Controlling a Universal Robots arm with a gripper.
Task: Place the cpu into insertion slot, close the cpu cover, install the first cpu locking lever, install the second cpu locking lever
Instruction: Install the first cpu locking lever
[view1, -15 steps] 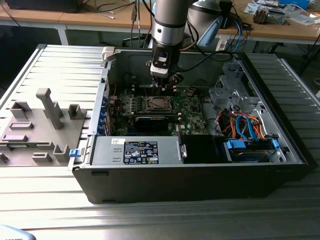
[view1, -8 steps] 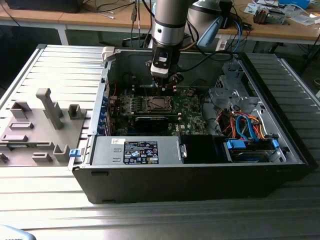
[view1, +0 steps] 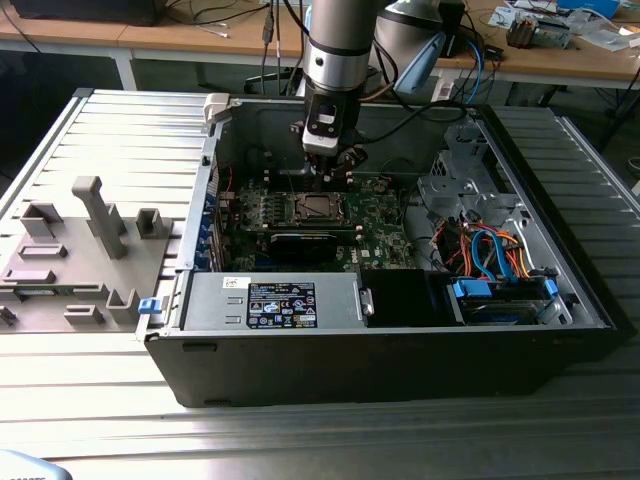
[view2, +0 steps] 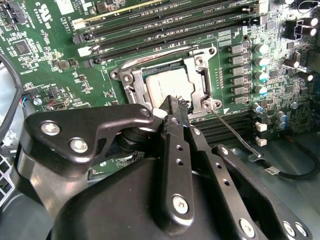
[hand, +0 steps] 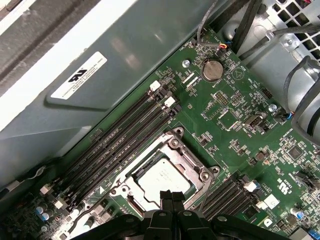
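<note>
Ribbed metal tabletop (view1: 120, 130) bearing open computer case (view1: 400, 350); claw (hand: 171, 196), tips together, just above cpu (hand: 162, 181) seated in insertion slot (hand: 141, 167) under closed cpu cover (view2: 197, 75); second wrist view adds wire lever (view2: 232, 132) angled outward

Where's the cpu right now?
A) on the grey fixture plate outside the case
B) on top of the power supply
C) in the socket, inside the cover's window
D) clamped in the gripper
C: the dull silver-grey square cpu lies flat in the window of the thin silvery metal cpu cover on the green motherboard; the black gripper above it holds no chip.
</note>
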